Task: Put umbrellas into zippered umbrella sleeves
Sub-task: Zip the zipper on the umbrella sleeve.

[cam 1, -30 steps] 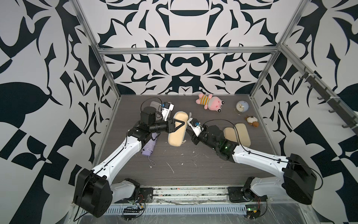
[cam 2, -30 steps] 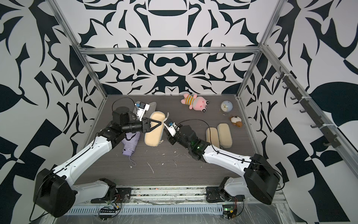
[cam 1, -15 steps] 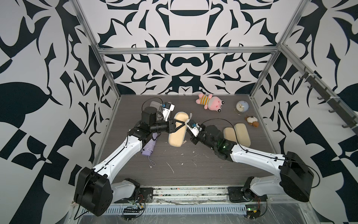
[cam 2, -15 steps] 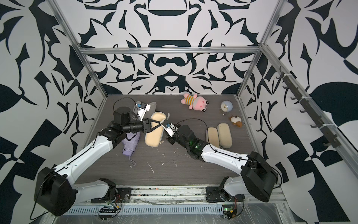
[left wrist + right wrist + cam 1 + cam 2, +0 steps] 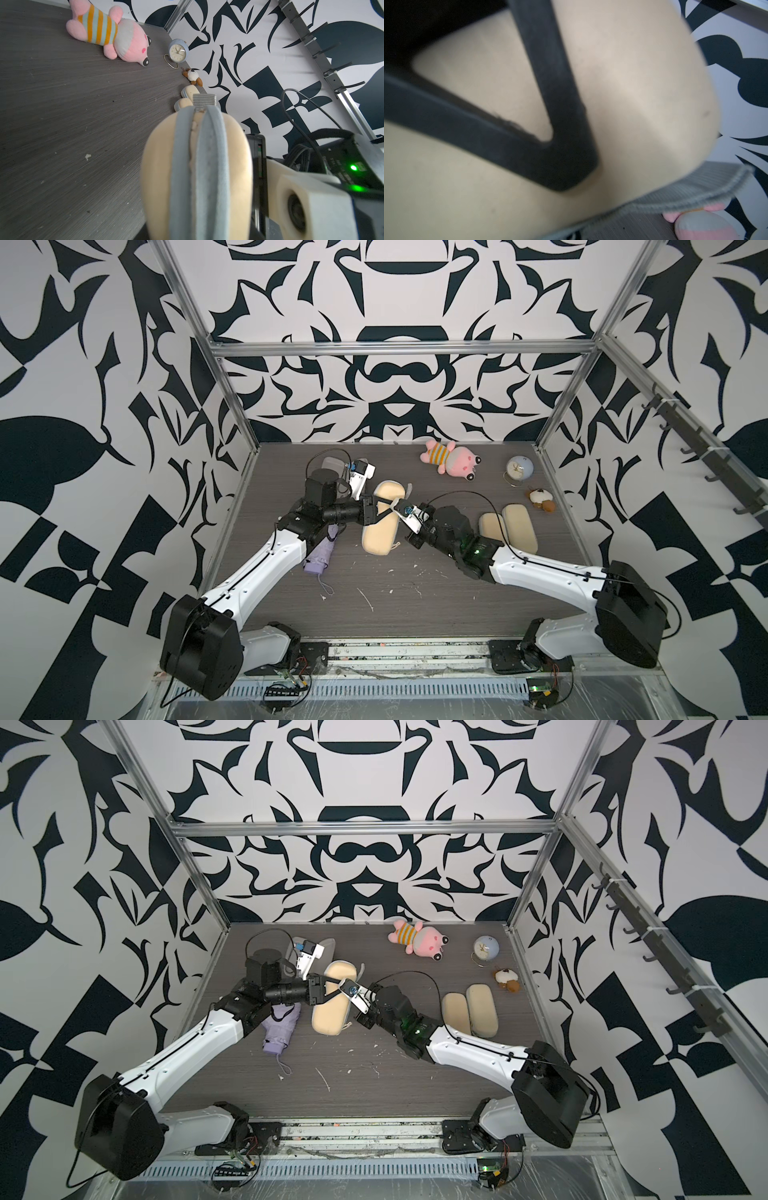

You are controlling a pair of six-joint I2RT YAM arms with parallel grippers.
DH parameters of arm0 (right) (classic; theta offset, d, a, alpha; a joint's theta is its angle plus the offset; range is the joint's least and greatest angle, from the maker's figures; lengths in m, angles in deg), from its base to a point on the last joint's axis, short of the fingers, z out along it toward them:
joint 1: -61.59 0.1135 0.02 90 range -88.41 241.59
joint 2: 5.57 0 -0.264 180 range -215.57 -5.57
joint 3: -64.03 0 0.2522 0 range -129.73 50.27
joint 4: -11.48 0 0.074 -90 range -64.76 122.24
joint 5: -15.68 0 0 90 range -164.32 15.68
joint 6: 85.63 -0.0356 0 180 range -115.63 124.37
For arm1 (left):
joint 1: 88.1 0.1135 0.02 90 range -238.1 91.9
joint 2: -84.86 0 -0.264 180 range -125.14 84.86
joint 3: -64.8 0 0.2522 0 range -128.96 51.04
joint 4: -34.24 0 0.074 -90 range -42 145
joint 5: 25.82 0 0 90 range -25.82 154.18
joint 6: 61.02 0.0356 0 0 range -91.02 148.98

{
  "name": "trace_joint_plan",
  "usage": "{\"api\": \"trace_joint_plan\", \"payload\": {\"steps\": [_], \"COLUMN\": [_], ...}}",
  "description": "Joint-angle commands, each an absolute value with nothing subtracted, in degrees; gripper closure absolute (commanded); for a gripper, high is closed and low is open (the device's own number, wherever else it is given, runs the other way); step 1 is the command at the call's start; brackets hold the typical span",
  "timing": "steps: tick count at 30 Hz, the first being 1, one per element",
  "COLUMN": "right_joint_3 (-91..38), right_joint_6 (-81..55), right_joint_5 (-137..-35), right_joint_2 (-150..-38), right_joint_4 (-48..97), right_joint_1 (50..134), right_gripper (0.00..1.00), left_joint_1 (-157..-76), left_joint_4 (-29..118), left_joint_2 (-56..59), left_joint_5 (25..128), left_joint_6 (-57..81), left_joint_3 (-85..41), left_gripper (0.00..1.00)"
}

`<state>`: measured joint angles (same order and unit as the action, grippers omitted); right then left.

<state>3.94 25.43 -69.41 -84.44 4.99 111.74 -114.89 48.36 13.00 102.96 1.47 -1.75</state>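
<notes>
Gripping the beige sleeve (image 5: 380, 537) across its middle, my left gripper (image 5: 390, 509) reaches in from the left. Its jaws are partly apart with the sleeve's thickness filling them. The right wrist view shows one black finger (image 5: 566, 145) pressed flat on the cream shell (image 5: 633, 83). In both top views the sleeve lies lengthwise, near to far, just left of the table's (image 5: 415, 605) centre. Its grey ribbed tab (image 5: 409, 491) sticks out at the far end. Seen edge-on from my left wrist, the sleeve's (image 5: 158, 166) two grey-blue zip tapes (image 5: 207, 166) run side by side with a thin cream line between them. My right gripper (image 5: 398, 506) comes in from the near right and sits at the sleeve's right edge, almost tip to tip with the left. It is closed tight, but I cannot tell whether it pinches any part of the sleeve, since its wrist camera hides the fingertips. The lavender umbrella (image 5: 320, 549) lies folded on the table just left of the held sleeve, partly under my left arm, with its strap trailing toward the near side. Two more beige sleeves (image 5: 519, 526) lie zipped and touching side by side on the right, well apart from both hands. A pink plush toy (image 5: 451, 458), a small clock (image 5: 519, 470) and a brown-and-white plush (image 5: 540, 499) sit along the far right.
</notes>
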Motion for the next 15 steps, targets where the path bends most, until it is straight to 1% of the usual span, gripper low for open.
{"api": "trace_joint_plan", "payload": {"steps": [1, 4, 6, 10, 13, 15], "right_joint_3": [0.6, 1.1, 0.9, 0.6, 0.9, 1.3], "right_joint_6": [33.1, 38.0, 40.6, 40.6, 37.6, 35.3], "right_joint_5": [-70.3, -70.7, -70.7, -72.2, -74.8, -76.5], "right_joint_2": [-81.8, -81.4, -81.8, -83.1, -84.4, -85.7], "right_joint_4": [8.0, 15.0, 19.9, 25.6, 26.8, 26.9], "right_joint_1": [114.2, 116.6, 119.0, 124.2, 128.1, 130.6], "right_gripper": [1.0, 1.0, 1.0, 1.0, 1.0, 1.0], "left_joint_1": [-114.5, -112.5, -111.6, -110.3, -107.8, -105.4], "left_joint_4": [51.4, 51.7, 52.0, 57.0, 58.1, 56.5], "left_joint_2": [12.5, 12.3, 9.8, 8.7, 8.8, 9.0], "left_joint_5": [103.3, 104.9, 106.8, 107.6, 106.9, 106.4], "left_joint_6": [1.6, -1.0, -1.7, 1.5, 2.4, 1.4], "left_joint_3": [-5.6, -6.7, -7.6, -10.3, -10.9, -10.6], "left_gripper": [0.92, 0.9, 0.89, 0.9, 0.94, 0.99]}}
